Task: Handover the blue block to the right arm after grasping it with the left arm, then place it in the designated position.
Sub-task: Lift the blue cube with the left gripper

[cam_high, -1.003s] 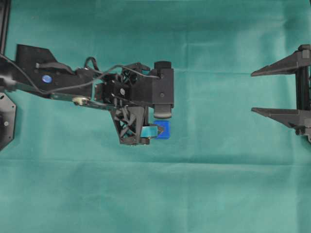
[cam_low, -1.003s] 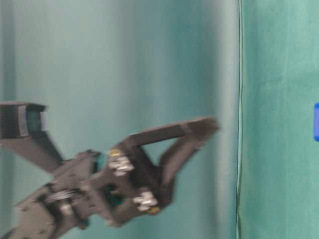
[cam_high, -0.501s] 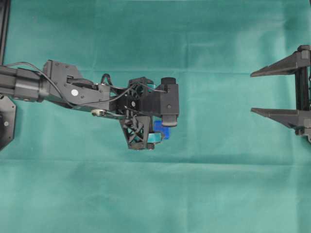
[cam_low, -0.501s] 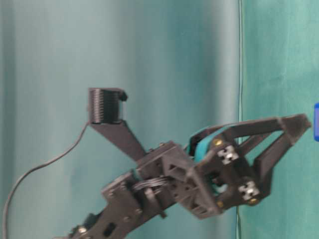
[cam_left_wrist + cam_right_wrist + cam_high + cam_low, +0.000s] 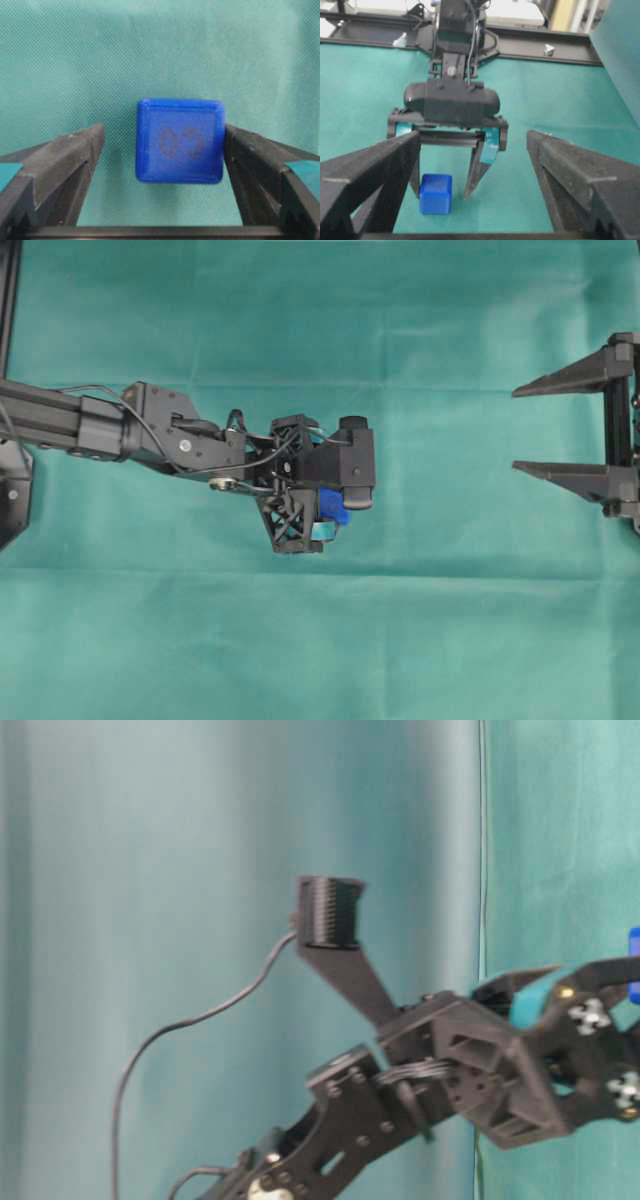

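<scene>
While the blue block (image 5: 180, 141) sat flat on the green cloth (image 5: 430, 630) covering the table, the left arm (image 5: 150, 430) reached over it with its pincer (image 5: 162, 145) pointed down and spread wide. In the left wrist view the cube lay between the two dark fingers: the right-hand finger (image 5: 250, 160) stood just beside the cube's edge, whether touching I could not tell, and the left-hand finger (image 5: 75, 155) stood clearly apart from it. Nothing was gripped. A faint embossed mark showed on the cube's upper face.

From overhead, the wrist camera housing (image 5: 352, 462) and the lattice body of the pincer hid most of the cube, leaving only a blue corner (image 5: 334, 508) in sight with a strip of teal tape (image 5: 322, 530) next to it. Loose cables (image 5: 200, 430) ran along the arm.

Well apart, at the right edge of the table, the right arm's pincer (image 5: 570, 427) was released too, its two plain black fingers (image 5: 560, 384) pointing toward the cube. Between it and the block lay only bare cloth with a few creases. In the right wrist view the block (image 5: 435, 194) rested just inside one of the left pincer's fingers (image 5: 476, 172).
</scene>
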`<move>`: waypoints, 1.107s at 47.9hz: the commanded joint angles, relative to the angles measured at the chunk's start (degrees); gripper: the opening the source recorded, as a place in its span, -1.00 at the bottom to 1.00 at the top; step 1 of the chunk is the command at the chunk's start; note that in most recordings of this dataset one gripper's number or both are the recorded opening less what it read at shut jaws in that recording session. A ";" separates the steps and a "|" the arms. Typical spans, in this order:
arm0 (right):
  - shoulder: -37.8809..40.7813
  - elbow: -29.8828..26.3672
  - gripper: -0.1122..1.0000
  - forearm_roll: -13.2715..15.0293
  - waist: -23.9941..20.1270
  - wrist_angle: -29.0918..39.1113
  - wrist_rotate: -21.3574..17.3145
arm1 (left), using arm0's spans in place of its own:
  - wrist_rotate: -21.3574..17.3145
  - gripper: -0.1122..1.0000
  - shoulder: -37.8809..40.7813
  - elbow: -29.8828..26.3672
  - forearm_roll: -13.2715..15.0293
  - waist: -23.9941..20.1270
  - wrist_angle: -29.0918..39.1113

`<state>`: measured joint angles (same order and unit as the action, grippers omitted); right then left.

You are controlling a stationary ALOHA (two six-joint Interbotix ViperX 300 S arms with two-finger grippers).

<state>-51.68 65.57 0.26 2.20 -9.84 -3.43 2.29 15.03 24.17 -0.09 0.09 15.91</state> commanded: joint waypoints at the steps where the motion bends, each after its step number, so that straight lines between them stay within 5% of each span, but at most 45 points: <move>1: 0.35 -1.32 0.88 0.00 0.26 -0.18 0.18 | 0.00 0.98 -0.44 -0.35 0.09 0.18 -1.14; 24: 0.53 -1.41 0.88 0.00 0.35 -0.18 0.18 | 0.00 0.90 -0.26 0.35 0.09 0.26 -2.20; 34: 0.53 -1.41 0.88 0.00 0.35 -0.18 0.09 | -0.09 0.03 -0.35 0.53 0.09 0.53 -2.20; 53: 0.53 -1.32 0.88 0.00 0.44 0.00 0.18 | -0.09 0.04 -0.35 0.53 0.09 0.62 -2.11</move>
<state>-51.50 65.48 0.26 2.46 -9.67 -3.34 2.29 15.82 25.31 -0.09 0.53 14.06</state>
